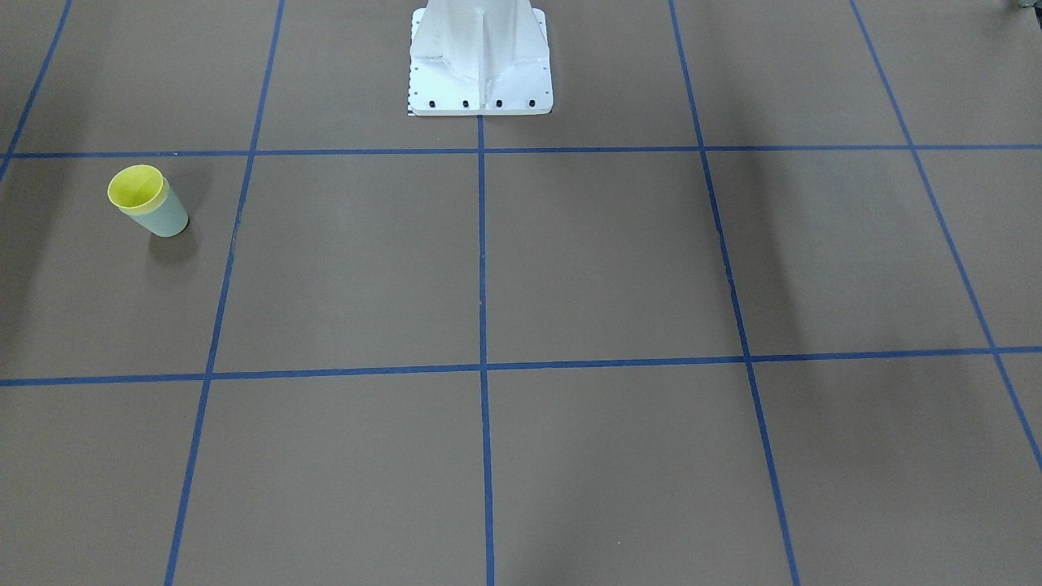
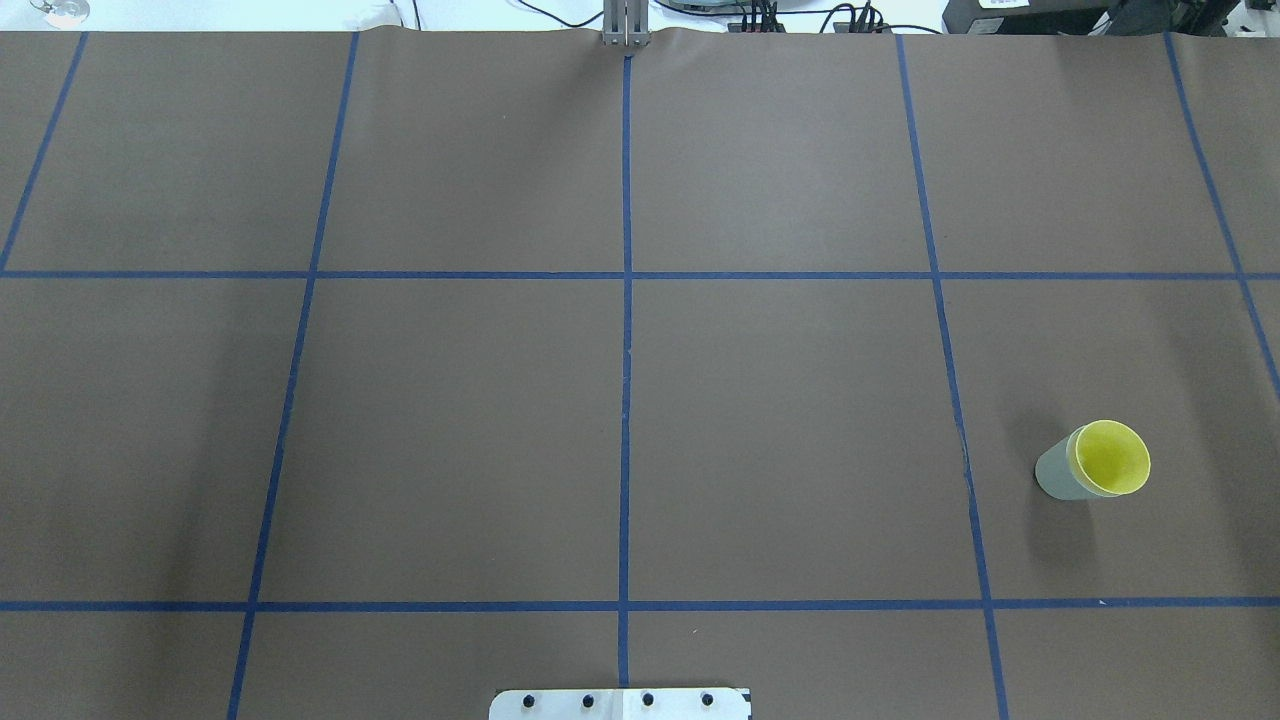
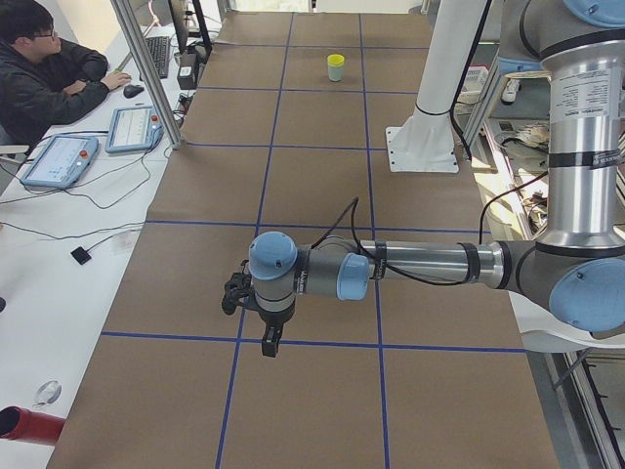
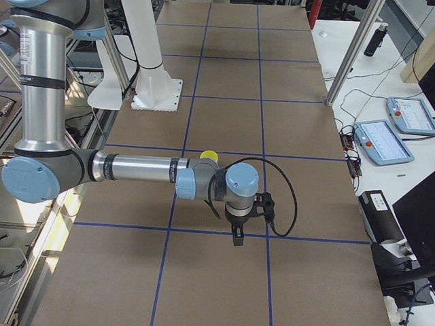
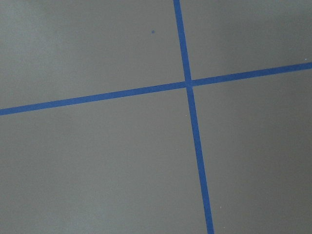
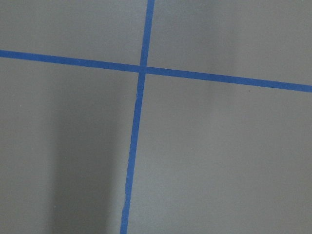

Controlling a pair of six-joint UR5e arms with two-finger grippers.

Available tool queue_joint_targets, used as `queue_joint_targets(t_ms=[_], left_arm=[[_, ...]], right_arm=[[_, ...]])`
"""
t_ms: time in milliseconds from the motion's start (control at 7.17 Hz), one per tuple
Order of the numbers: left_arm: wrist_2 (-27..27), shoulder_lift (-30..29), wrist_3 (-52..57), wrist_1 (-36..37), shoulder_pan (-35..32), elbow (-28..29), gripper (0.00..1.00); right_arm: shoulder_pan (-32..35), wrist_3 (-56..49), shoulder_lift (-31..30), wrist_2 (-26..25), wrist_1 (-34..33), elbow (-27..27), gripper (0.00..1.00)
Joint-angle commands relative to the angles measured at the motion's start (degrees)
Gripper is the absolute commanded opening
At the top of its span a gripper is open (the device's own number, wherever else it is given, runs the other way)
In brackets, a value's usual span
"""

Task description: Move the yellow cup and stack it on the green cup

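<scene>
The yellow cup point(image 1: 137, 187) sits nested inside the green cup point(image 1: 168, 218), upright on the brown table on my right side. The stack also shows in the overhead view, yellow cup point(image 2: 1111, 458) in green cup point(image 2: 1056, 476), and far off in the exterior left view point(image 3: 335, 66). In the exterior right view only the yellow rim point(image 4: 209, 156) shows behind my right arm. My left gripper point(image 3: 269, 342) hangs over the table near a tape crossing, far from the cups. My right gripper point(image 4: 236, 235) hangs a little way from the stack. I cannot tell if either is open or shut.
The white robot pedestal point(image 1: 480, 61) stands at the table's middle edge. Blue tape lines point(image 2: 626, 300) grid the brown table. An operator point(image 3: 44, 73) sits at a side desk with teach pendants point(image 3: 61, 159).
</scene>
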Motion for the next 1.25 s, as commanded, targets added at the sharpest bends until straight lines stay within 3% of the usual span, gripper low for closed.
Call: queue_joint_targets(t_ms=[0, 1115], left_arm=[[-0.01, -0.08, 0.0, -0.08, 0.03, 0.03, 1.0], [-0.1, -0.43, -0.09, -0.17, 0.12, 0.12, 1.0]], right_arm=[[0.0, 0.0, 0.12, 0.09, 0.01, -0.05, 1.0], [0.0, 0.17, 0.3, 3.26, 0.01, -0.23, 1.0]])
